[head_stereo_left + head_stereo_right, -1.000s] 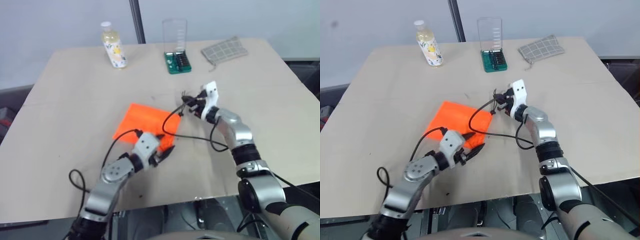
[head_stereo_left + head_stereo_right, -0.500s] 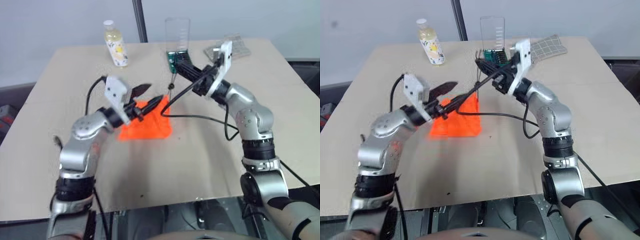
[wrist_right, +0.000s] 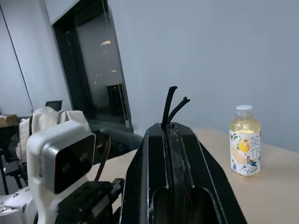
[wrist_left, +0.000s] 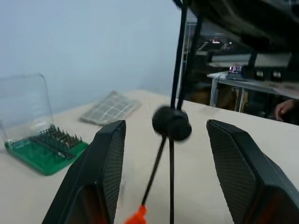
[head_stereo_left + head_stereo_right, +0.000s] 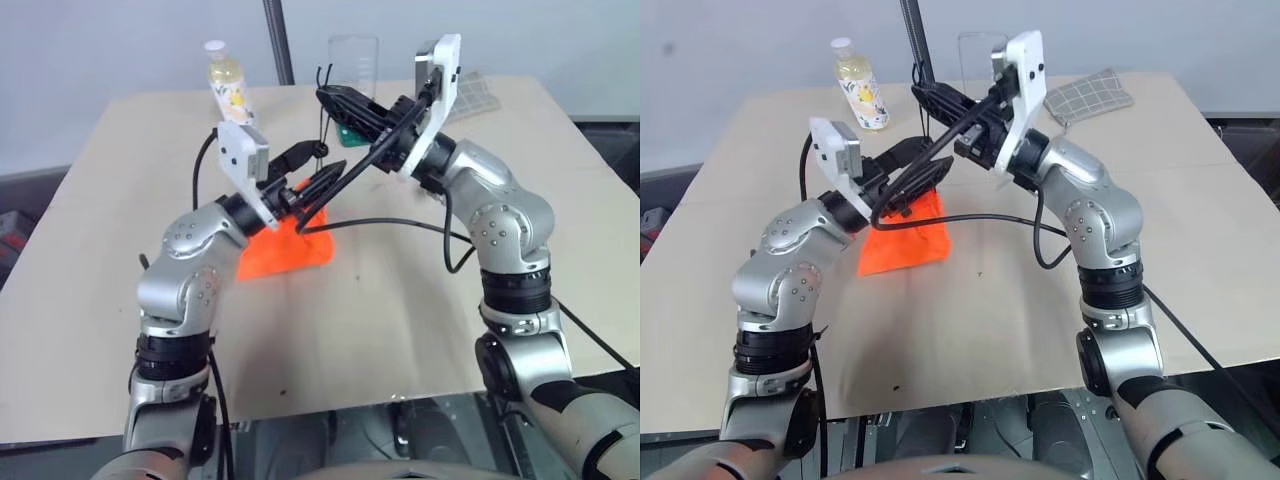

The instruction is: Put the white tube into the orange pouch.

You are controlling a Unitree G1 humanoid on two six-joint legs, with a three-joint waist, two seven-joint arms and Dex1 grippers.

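Right claw (image 3: 169, 133) pinching pouch cord, bead (image 4: 171, 123) seemingly between open left claw (image 4: 168, 140)

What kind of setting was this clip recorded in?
Probably an indoor lab or office test room: a plain wooden tabletop against a bare pale wall, set with a green screwdriver-bit case, and desks with equipment in the left wrist view.

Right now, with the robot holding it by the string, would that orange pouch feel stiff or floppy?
Probably floppy: the orange pouch is drawn up into a peak under its black cord rather than lying flat. Likely light too, since that thin cord, pinched in the shut right gripper, seems enough to lift it. It should not roll, but may swing.
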